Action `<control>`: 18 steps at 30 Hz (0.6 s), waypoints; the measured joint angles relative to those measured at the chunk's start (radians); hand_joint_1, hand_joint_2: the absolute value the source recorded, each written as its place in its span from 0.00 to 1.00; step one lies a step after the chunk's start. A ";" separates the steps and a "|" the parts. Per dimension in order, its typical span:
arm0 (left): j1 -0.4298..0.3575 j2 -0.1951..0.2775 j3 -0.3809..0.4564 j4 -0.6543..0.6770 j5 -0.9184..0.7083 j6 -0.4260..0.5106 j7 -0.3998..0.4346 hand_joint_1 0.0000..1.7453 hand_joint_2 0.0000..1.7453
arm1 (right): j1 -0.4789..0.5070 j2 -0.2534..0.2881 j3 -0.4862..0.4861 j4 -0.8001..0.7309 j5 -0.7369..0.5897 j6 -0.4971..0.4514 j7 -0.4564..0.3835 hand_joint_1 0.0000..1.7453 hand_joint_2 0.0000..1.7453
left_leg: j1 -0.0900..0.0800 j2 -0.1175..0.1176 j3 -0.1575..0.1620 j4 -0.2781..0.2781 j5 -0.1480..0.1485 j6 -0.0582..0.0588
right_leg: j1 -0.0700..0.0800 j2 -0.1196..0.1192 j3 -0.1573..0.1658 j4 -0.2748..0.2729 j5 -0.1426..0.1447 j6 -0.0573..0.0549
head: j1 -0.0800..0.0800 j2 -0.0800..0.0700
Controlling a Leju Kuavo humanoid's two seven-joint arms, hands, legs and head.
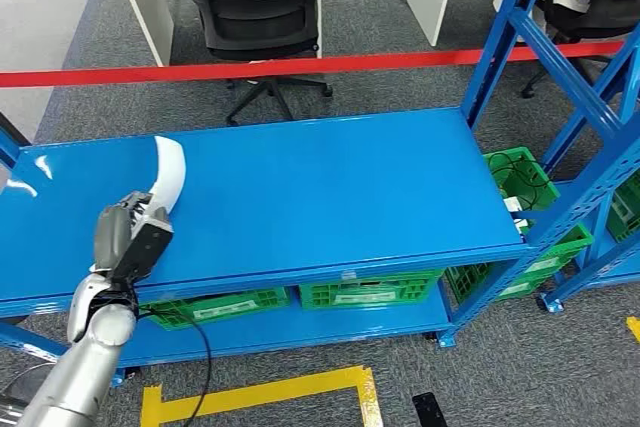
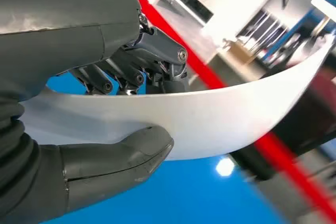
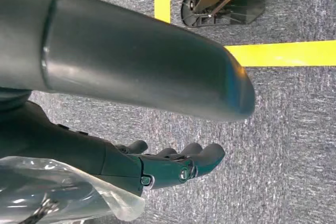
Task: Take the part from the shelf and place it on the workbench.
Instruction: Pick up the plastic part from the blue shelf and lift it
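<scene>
White plastic, curved like a fender, the part (image 1: 170,171) is held by the left hand (image 1: 130,235) at its lower end, thumb (image 2: 118,163) under one face and fingers (image 2: 158,59) over the other, as the left wrist view shows. It stands nearly upright above the left end of the blue shelf top (image 1: 317,187), which I take to be where it came from or the surface it must clear; I cannot tell whether its lower end touches the shelf. The right hand (image 3: 174,163) hangs toward the grey carpet (image 3: 285,145), fingers loosely extended and apart, holding nothing.

For the carrying step, the grip should stay firm near that lower end, since the long free end could swing (a smooth, thin shell like this will probably slip if the pinch loosens). Keeping the part upright and close to the body while turning seems wise.

Around: green crates (image 1: 362,292) sit on the lower shelf level, more green crates (image 1: 521,187) stand to the right, and blue shelf uprights (image 1: 521,17) rise there. A red barrier tape (image 1: 302,68) runs behind the shelf, with a black office chair (image 1: 256,7) beyond it. Yellow floor tape (image 1: 264,392) marks the carpet in front. The uprights on the right look like the likeliest snag for the part's tip during a turn. No counter is in sight.
</scene>
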 joint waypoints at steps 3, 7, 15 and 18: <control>0.039 -0.007 -0.001 -0.067 0.067 0.031 -0.050 1.00 1.00 | 0.004 0.000 0.000 0.001 -0.005 0.011 -0.026 0.00 0.00 | 0.000 0.000 0.000 0.000 0.000 0.000 | 0.000 0.000 0.000 0.000 0.000 0.000 | 0.000 0.000; 0.118 -0.017 -0.002 -0.203 0.159 0.089 -0.135 1.00 1.00 | 0.011 0.000 -0.001 0.003 -0.026 0.063 -0.095 0.00 0.00 | 0.000 0.000 -0.001 0.000 -0.001 0.000 | 0.000 0.000 -0.001 0.000 0.000 0.000 | 0.000 0.000; 0.337 -0.036 0.006 -0.506 0.261 0.274 -0.338 1.00 1.00 | 0.032 0.000 -0.016 0.003 -0.062 0.122 -0.154 0.00 0.00 | 0.000 0.001 -0.003 0.000 -0.001 0.000 | 0.000 0.000 -0.003 0.000 -0.001 0.000 | 0.000 0.000; 0.388 -0.039 0.010 -0.584 0.251 0.280 -0.350 1.00 1.00 | 0.034 0.000 -0.021 0.003 -0.063 0.130 -0.159 0.00 0.00 | 0.000 0.001 -0.005 0.000 -0.001 0.000 | 0.000 0.000 -0.003 0.000 -0.001 0.001 | 0.000 0.000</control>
